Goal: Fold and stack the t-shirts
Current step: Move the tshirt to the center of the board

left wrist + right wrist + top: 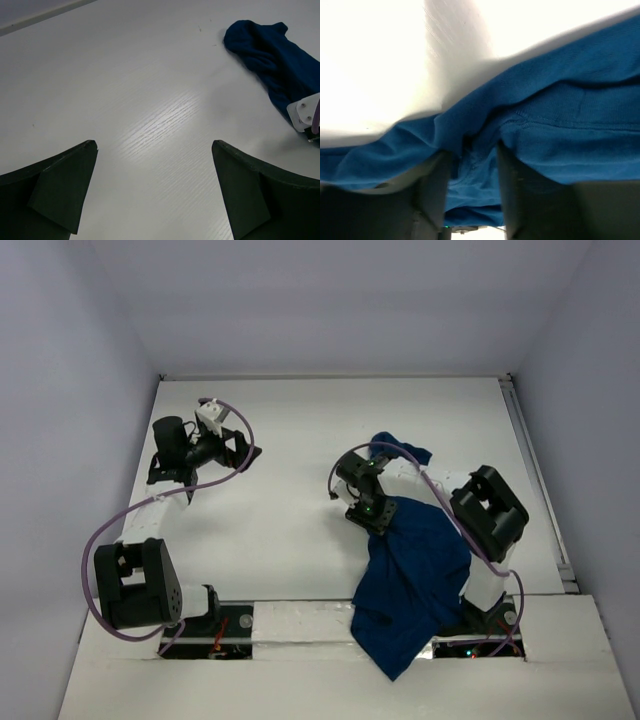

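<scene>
Top view: navy t-shirt (415,570) lying under right arm, right side of desk (290,530), lower end hanging past the near edge; chest print not visible. Only right wrist view shows the grip: right claw (475,150) narrowed on a fold caught between its fingers. Left claw (154,143) wide open above bare desk, holding nothing; cloth well apart.

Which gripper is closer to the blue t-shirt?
Right. The right gripper has a fold of the t-shirt between its fingers; the left gripper hovers open above the table, well apart from it.
</scene>
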Available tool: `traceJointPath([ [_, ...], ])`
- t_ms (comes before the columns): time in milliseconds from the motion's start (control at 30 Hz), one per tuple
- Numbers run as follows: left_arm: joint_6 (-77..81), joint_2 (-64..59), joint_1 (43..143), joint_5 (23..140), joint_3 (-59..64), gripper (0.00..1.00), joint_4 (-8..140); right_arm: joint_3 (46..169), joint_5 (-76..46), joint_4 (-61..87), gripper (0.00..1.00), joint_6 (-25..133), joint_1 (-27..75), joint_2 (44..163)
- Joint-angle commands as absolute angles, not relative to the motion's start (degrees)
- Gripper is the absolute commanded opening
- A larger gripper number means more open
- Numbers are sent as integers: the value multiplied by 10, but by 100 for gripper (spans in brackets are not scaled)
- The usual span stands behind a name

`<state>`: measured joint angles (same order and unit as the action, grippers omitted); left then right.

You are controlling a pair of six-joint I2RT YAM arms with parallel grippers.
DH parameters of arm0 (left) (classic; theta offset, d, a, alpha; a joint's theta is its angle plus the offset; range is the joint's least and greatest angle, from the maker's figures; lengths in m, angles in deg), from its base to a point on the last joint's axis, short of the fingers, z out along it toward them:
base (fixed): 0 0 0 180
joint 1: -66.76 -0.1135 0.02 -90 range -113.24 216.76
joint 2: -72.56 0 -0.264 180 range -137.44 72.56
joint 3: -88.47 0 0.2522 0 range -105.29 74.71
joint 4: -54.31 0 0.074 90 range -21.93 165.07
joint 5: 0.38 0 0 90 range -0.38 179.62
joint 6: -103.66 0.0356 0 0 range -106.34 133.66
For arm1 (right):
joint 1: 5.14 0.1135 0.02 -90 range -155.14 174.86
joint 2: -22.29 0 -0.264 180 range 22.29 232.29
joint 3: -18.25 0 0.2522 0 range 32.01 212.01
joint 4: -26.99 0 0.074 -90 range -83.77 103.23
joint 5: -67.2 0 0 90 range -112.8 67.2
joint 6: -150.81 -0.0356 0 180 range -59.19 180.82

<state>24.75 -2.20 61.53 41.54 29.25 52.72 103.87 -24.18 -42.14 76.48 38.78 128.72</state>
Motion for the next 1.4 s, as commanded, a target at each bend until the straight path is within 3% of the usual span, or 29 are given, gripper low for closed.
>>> traceJointPath([
  [0, 247, -28, 617, 400, 291, 99, 501, 1065, -232, -436, 50, 772, 391, 1256],
  [167, 248, -22, 617, 402, 293, 99, 502, 1053, -235, -440, 50, 774, 391, 1235],
  [267, 247, -21, 622, 403, 291, 99, 504, 1044, -234, -437, 37, 773, 391, 1230],
  [300, 247, -20, 622, 403, 289, 99, 507, 1040, -234, -432, 27, 772, 391, 1232],
  [367, 247, -16, 622, 403, 290, 99, 508, 1033, -233, -428, 23, 772, 391, 1234],
  [600, 253, -12, 622, 406, 290, 99, 517, 1013, -232, -413, 43, 774, 391, 1246],
  [733, 253, -12, 622, 408, 290, 99, 515, 1012, -219, -419, 44, 773, 391, 1236],
  [767, 253, -13, 622, 408, 290, 99, 514, 1012, -218, -418, 42, 772, 391, 1235],
  [900, 252, -10, 622, 409, 290, 99, 511, 1008, -225, -417, 0, 772, 391, 1238],
  [1167, 246, -22, 627, 404, 294, 99, 506, 1074, -281, -453, 0, 771, 391, 1201],
  [1367, 251, -33, 693, 437, 290, 99, 496, 1263, -390, -489, 0, 748, 368, 1192],
])
